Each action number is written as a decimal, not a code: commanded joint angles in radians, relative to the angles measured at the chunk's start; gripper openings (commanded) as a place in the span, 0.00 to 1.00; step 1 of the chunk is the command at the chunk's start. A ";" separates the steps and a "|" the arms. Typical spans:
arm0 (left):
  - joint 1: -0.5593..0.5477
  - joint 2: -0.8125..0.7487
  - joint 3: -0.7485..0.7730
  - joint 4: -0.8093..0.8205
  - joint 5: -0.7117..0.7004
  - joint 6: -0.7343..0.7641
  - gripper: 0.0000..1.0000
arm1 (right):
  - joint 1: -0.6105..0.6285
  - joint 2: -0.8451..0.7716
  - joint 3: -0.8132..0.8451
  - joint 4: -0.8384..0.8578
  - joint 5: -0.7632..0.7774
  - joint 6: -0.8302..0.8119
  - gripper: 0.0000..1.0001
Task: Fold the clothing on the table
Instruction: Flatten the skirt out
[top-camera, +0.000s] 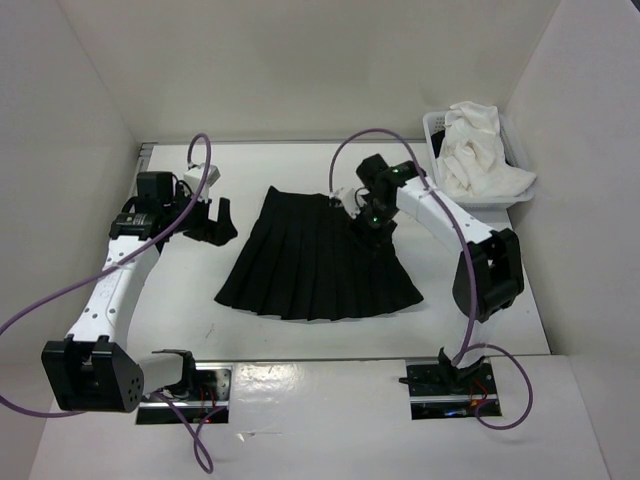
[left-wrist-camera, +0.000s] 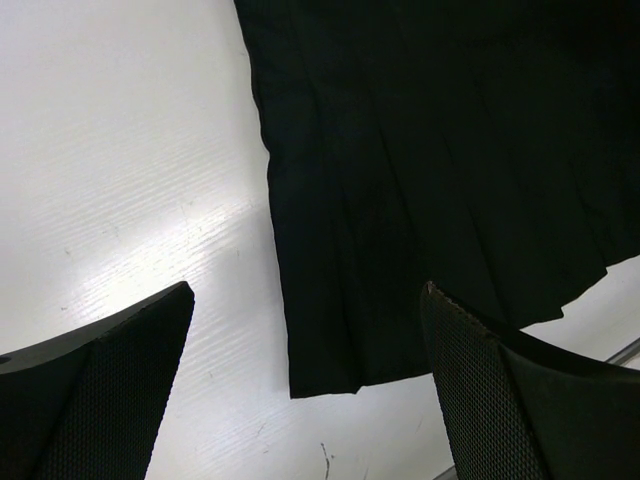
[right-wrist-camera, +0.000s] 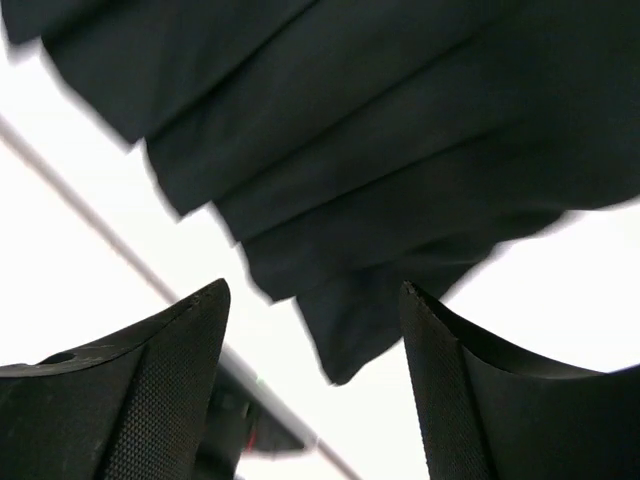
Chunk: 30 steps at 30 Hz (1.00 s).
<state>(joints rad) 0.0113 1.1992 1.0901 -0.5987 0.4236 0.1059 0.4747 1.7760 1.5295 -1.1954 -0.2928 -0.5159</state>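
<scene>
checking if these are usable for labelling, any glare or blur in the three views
Top view: evenly lit and sharp, but the skirt reads almost flat black, its pleats faint. Left wrist view: a bright glare patch on the table, skirt edge crisp. Right wrist view: table blown out to white, skirt edges smeared by blur, while the fingers look sharp.

There is one white table (top-camera: 500, 310) and one black skirt (top-camera: 315, 265) on it. I count two robot arms, the left arm (top-camera: 110, 290) and the right arm (top-camera: 440, 210). There are two grippers, the left gripper (left-wrist-camera: 309, 290) and the right gripper (right-wrist-camera: 316, 285). There are also two purple cables (top-camera: 375, 131), one white basket (top-camera: 437, 125) and one white cloth (top-camera: 478, 150).
</scene>
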 joint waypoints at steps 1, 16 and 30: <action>-0.004 0.063 0.043 0.056 0.020 0.018 1.00 | -0.048 -0.053 0.061 0.172 0.063 0.120 0.74; 0.016 0.696 0.454 0.125 0.245 0.086 0.90 | -0.320 0.160 0.167 0.505 -0.138 0.247 0.72; -0.053 0.976 0.735 0.102 0.238 0.124 0.83 | -0.320 0.307 0.198 0.594 -0.158 0.257 0.66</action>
<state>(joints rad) -0.0261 2.1418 1.7889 -0.4938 0.6262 0.1905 0.1482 2.0686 1.6890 -0.6796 -0.4358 -0.2699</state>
